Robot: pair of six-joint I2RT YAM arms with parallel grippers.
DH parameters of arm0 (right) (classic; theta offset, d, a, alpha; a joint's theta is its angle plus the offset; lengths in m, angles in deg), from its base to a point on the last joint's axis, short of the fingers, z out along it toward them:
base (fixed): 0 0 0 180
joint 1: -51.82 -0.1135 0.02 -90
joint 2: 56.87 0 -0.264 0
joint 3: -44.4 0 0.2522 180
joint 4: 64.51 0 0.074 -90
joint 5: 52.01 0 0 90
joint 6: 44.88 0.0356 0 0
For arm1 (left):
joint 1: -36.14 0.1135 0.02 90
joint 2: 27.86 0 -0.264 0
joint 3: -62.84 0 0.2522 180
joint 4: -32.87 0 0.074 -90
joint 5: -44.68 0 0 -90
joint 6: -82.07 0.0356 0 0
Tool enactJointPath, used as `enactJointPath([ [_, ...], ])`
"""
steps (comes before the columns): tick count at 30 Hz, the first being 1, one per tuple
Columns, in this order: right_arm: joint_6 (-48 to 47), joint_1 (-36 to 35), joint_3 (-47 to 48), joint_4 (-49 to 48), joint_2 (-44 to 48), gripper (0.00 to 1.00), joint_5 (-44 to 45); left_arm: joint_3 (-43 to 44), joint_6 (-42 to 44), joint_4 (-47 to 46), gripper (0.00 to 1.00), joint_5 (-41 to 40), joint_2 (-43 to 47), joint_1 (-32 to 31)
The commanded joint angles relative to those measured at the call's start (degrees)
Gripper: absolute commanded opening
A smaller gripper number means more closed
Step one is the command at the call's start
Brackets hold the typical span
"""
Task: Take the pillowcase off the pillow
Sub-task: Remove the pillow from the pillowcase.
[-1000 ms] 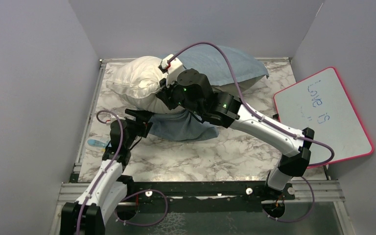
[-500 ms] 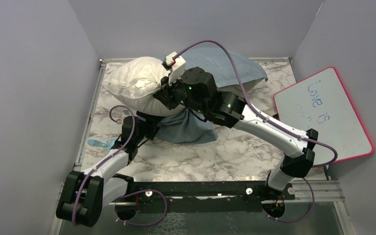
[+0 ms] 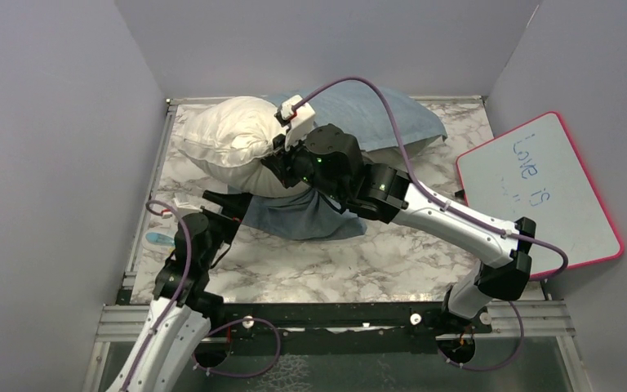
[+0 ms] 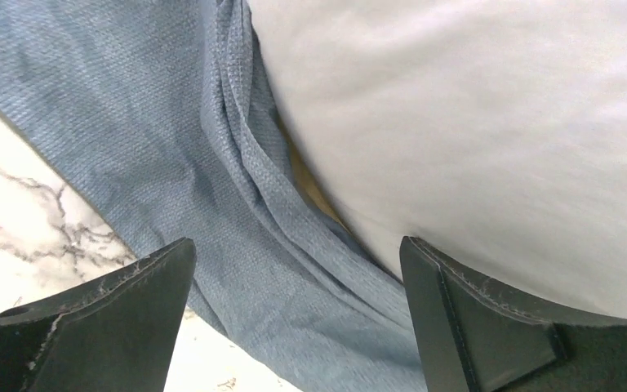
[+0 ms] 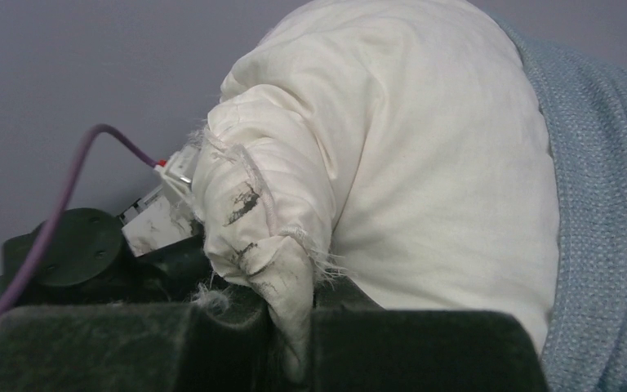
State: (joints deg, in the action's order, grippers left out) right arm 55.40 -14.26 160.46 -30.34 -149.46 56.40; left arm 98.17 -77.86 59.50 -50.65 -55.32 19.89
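Observation:
The white pillow [image 3: 229,139] lies at the back left of the table, its right part still inside the grey-blue pillowcase [image 3: 375,106]. A loose fold of the pillowcase [image 3: 310,216] spreads out in front of it. My right gripper [image 3: 282,159] is shut on a frayed corner of the pillow [image 5: 424,163], pinched between its fingers, gripper [image 5: 298,343]. The pillowcase [image 5: 604,204] covers the right side there. My left gripper [image 3: 227,202] stands open at the fold's left end. In its wrist view the gripper [image 4: 295,245] straddles the pillowcase [image 4: 131,122] folds, pillow [image 4: 473,122] above.
A pink-rimmed whiteboard [image 3: 539,192] leans off the table's right edge. A small blue-and-white object [image 3: 162,238] lies by the left rail. Grey walls close in the left, back and right. Bare marble table [image 3: 392,253] shows in front of the cloth.
My left jaws have spread wider and the left arm has swung its elbow back in. The right gripper keeps its hold on the pillow corner and has hardly moved.

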Motion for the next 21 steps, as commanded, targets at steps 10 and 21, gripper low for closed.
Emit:
enactJointPath([
  [10,-1.0,0.7,-26.6,-8.9,12.9,0.09,-23.2,30.8,17.8,33.5,0.99,-19.1,7.3,-0.2],
  [21,-2.0,0.4,-28.3,2.6,22.6,0.70,-49.9,33.6,22.8,36.6,0.99,-17.5,-3.0,-1.2],
])
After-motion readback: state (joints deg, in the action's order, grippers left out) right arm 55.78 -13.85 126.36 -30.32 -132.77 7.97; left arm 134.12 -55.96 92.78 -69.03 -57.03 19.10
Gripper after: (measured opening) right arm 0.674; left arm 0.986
